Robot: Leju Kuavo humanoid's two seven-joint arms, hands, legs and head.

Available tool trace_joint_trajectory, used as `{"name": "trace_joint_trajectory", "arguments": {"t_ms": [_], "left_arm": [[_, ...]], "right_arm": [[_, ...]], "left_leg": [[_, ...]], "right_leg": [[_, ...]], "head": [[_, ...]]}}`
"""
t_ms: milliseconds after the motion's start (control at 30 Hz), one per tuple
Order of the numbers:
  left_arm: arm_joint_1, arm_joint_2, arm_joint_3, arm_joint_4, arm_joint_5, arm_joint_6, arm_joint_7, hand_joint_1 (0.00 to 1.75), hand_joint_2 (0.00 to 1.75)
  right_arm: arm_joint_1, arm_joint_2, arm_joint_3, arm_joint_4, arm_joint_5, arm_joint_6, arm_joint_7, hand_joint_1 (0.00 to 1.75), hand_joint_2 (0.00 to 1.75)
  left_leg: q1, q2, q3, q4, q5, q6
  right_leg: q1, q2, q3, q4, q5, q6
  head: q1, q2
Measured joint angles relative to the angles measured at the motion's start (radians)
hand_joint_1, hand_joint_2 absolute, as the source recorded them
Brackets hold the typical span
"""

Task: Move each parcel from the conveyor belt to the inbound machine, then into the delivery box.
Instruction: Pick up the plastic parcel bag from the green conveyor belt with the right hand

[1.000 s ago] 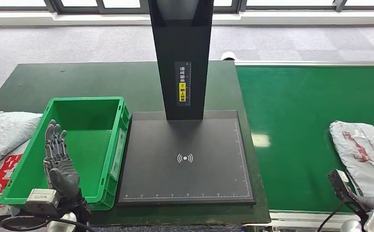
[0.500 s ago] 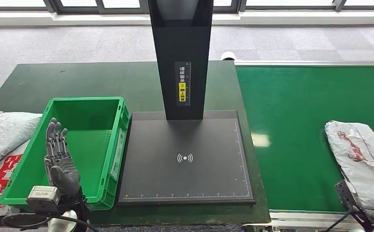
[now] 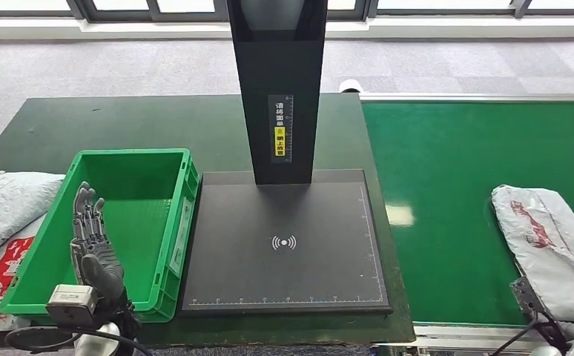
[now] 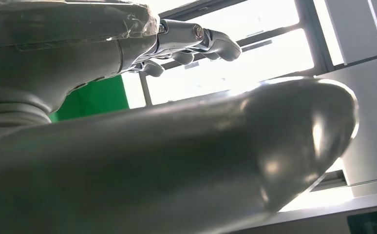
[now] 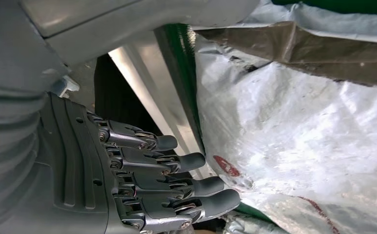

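Waiting at the near edge of the conveyor belt (image 3: 462,185), my right hand (image 5: 142,180) sits just beside the parcel (image 3: 547,248), fingers (image 5: 196,160) loosely curled and apart, holding nothing. In the right wrist view the fingertips point toward the crinkled white wrapping of the bag but I cannot tell whether they touch it; a strip of the belt's metal rim lies between. I judge the hand is set low there so it can come in under or over the soft bag's near side, since a flat, floppy parcel gives little to pinch from above.

From my head, the parcel lies at about four o'clock, on the green belt's near right part, well apart from the inbound machine (image 3: 284,245). That black plate with its scan mark sits at six o'clock, bare, its tall post rising at twelve. It stands between belt and box, I take it, so a parcel can pass across it on the way.

My left hand (image 3: 91,245) is raised at eight o'clock, fingers straight and spread, holding nothing, over the near wall of the delivery box (image 3: 162,157), probably placed to receive the bag later. More bagged parcels (image 3: 6,204) lie outside the box at nine o'clock.
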Motion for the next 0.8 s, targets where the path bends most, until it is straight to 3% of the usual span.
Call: {"name": "trace_joint_trajectory", "arguments": {"t_ms": [800], "left_arm": [[-0.024, 0.004, 0.0, 0.049, -0.01, 0.042, 0.001, 0.0, 0.0]], "right_arm": [[-0.067, 0.032, -0.008, 0.022, 0.001, -0.009, -0.061, 0.0, 1.75]], "left_leg": [[0.0, 0.0, 0.0, 0.0, 0.001, 0.0]], "right_leg": [[0.0, 0.0, 0.0, 0.0, 0.0, 0.0]], "head": [[0.0, 0.0]]}}
